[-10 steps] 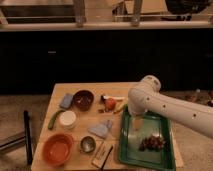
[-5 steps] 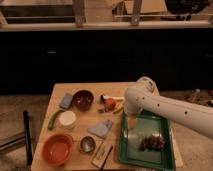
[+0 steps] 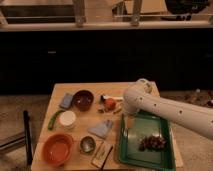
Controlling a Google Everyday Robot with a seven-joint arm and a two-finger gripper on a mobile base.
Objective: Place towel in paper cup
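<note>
The towel [image 3: 102, 128] is a small grey-blue cloth lying crumpled on the wooden table [image 3: 60, 90], near its middle. The paper cup [image 3: 67, 120] is white and stands upright to the left of the towel, with a gap between them. My white arm reaches in from the right. My gripper [image 3: 126, 124] hangs down from the wrist at the left edge of the green tray, just to the right of the towel. Nothing shows in it.
A green tray [image 3: 131, 155] with dark grapes [image 3: 152, 143] lies at the right. A dark red bowl [image 3: 83, 99], a blue sponge [image 3: 66, 101], an orange item [image 3: 110, 103], an orange bowl [image 3: 58, 148], a small metal bowl [image 3: 88, 144] and a green vegetable [image 3: 54, 119] surround the cup and towel.
My arm's wrist has moved a little left and down, towards the table top. The objects on the table have not moved.
</note>
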